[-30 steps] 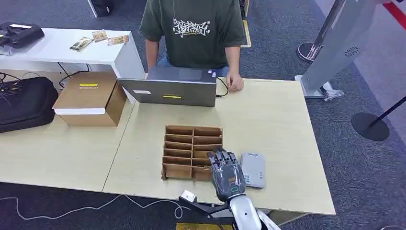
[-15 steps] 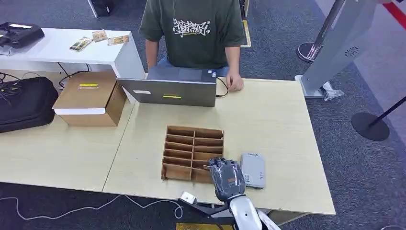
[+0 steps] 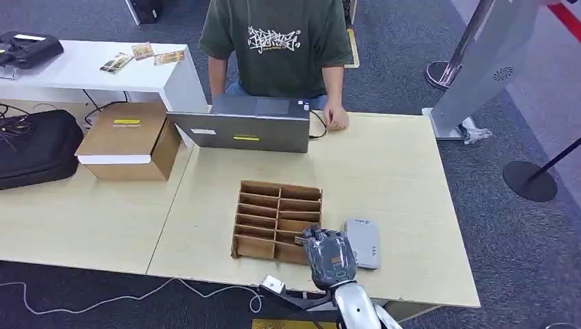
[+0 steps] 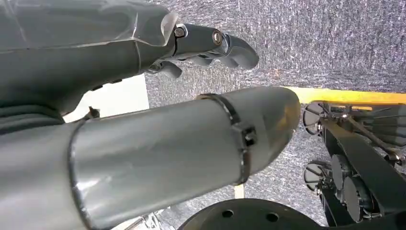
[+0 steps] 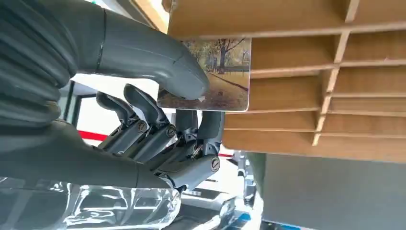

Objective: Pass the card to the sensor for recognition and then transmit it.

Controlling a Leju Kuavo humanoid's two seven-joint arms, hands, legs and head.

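Note:
My right hand (image 3: pixel 330 257) hovers at the near right corner of the slotted wooden card box (image 3: pixel 277 188), by the table's front edge. In the right wrist view the hand (image 5: pixel 158 129) pinches a picture card (image 5: pixel 218 79) between thumb and fingers, still partly in one of the box's slots (image 5: pixel 297 19). The card shows a tree-lined path. A flat grey card sensor (image 3: pixel 363 242) lies on the table immediately right of the hand. My left hand (image 4: pixel 210 43) hangs beside my body over the carpet, fingers loosely apart and holding nothing.
A person (image 3: pixel 281 41) sits across the light wooden table (image 3: pixel 384 171) behind an open laptop (image 3: pixel 246 127), one hand resting near its cable. A cardboard box (image 3: pixel 130 137) and black bag (image 3: pixel 34 147) lie to the left. A white side table (image 3: pixel 89 65) carries loose cards (image 3: pixel 144 53).
My right hand has stayed at the box's near right corner, and its fingers have curled in around the card.

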